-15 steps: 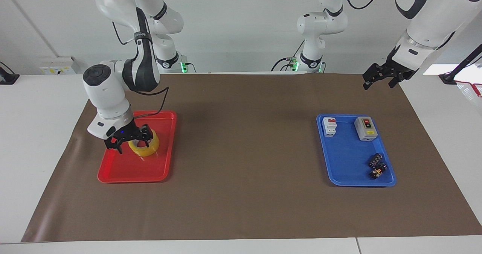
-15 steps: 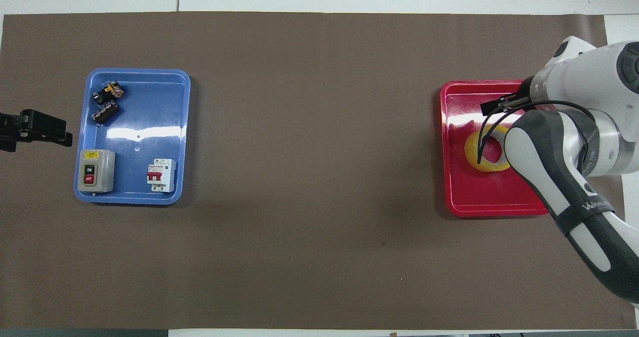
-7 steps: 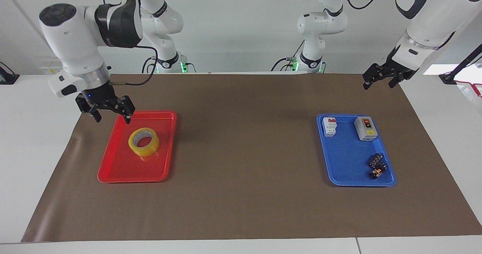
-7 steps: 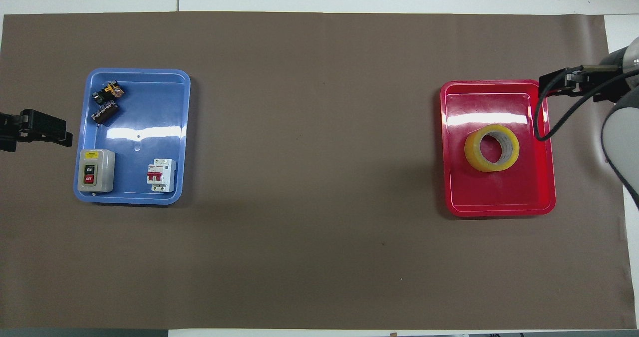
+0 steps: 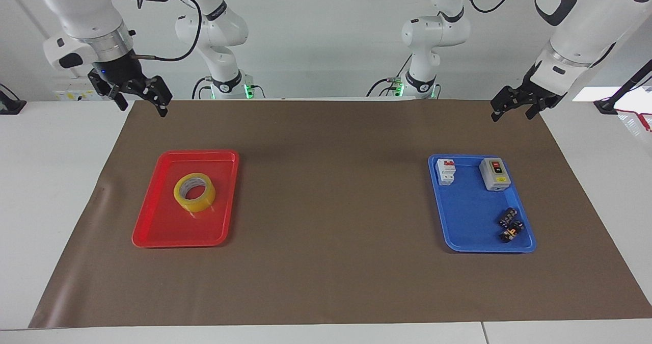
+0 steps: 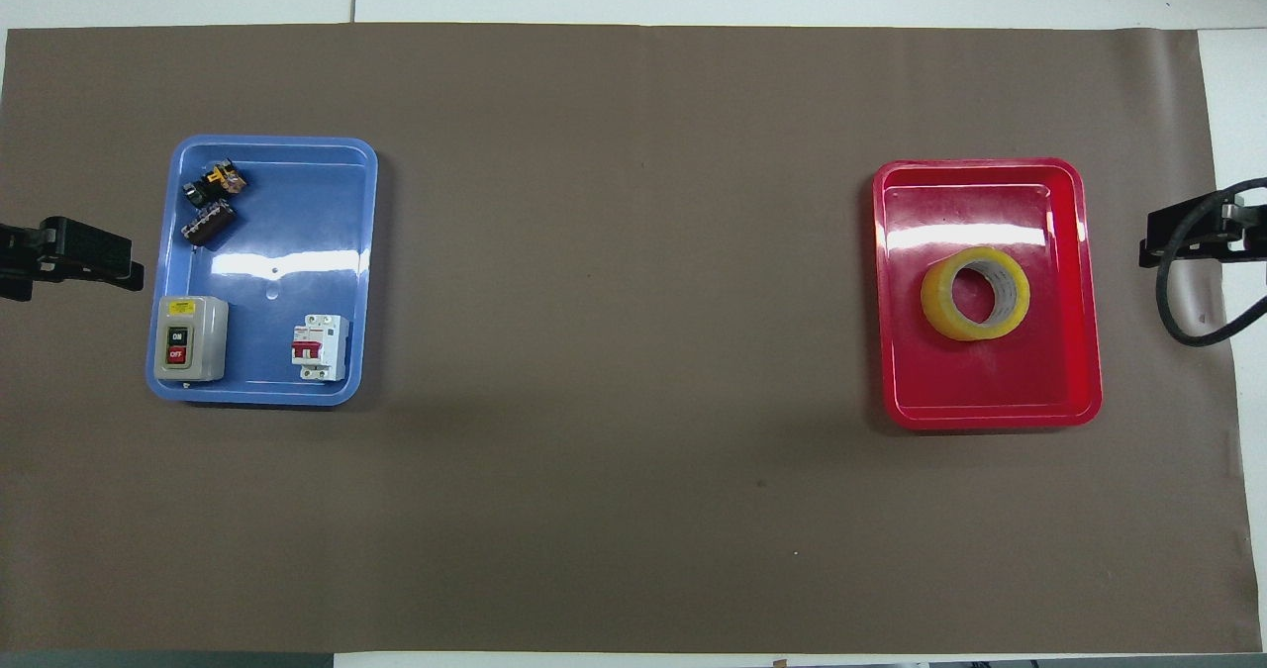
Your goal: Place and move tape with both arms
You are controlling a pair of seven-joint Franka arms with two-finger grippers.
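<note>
**Readable markings**

I can read only "ON" and "OFF" on the two buttons of the grey switch box in the blue tray. Its yellow label and the print on the white breaker are too small for me to read.

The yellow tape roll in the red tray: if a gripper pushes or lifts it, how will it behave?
The tape lies flat on the red tray, so a push would probably slide it rather than roll it. Its thick ring looks stiff enough to grip. Set on edge, it could roll.
</note>
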